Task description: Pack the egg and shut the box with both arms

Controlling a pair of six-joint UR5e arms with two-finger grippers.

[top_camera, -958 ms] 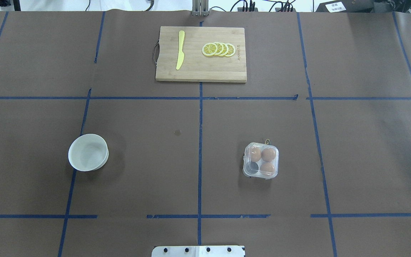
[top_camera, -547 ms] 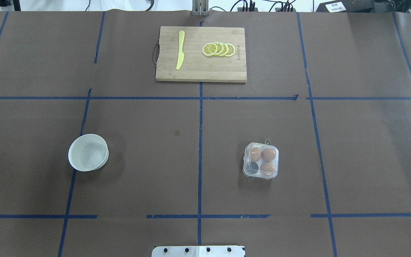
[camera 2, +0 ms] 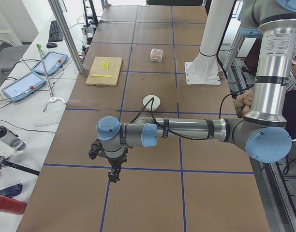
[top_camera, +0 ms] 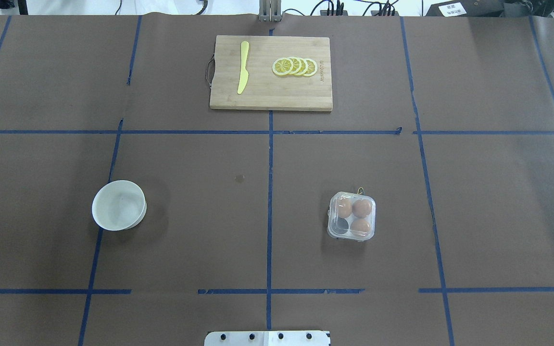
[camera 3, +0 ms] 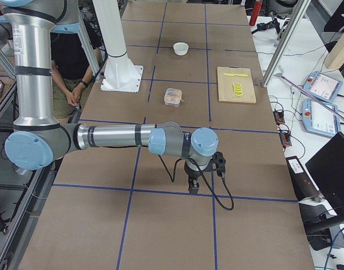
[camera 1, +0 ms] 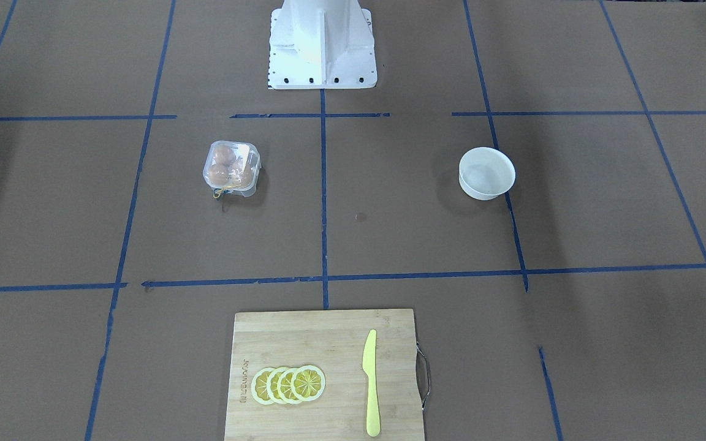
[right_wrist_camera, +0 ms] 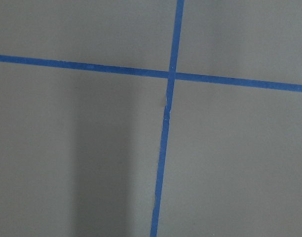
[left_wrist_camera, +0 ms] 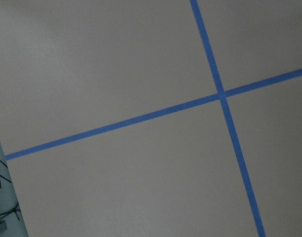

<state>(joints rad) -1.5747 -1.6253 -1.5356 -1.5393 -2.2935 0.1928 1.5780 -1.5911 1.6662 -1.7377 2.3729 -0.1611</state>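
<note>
The clear plastic box (top_camera: 351,216) stands right of the table's middle, but left of it in the front-facing view (camera 1: 231,166). Its lid looks folded down. Three brown eggs lie inside it (top_camera: 345,207), (top_camera: 362,208), (top_camera: 361,225); the fourth cell looks dark. Both arms are far from the box, out over the table's ends. My left gripper (camera 2: 111,174) shows only in the exterior left view and my right gripper (camera 3: 193,185) only in the exterior right view. Both point down at bare table, and I cannot tell whether they are open or shut. The wrist views show brown paper and blue tape, and the left one also the table's edge and cables beyond it.
A white bowl (top_camera: 119,205) stands left of the middle and looks empty. A wooden cutting board (top_camera: 271,96) at the far edge carries a yellow knife (top_camera: 243,67) and lemon slices (top_camera: 295,66). The white pedestal (camera 1: 322,43) is at the near edge.
</note>
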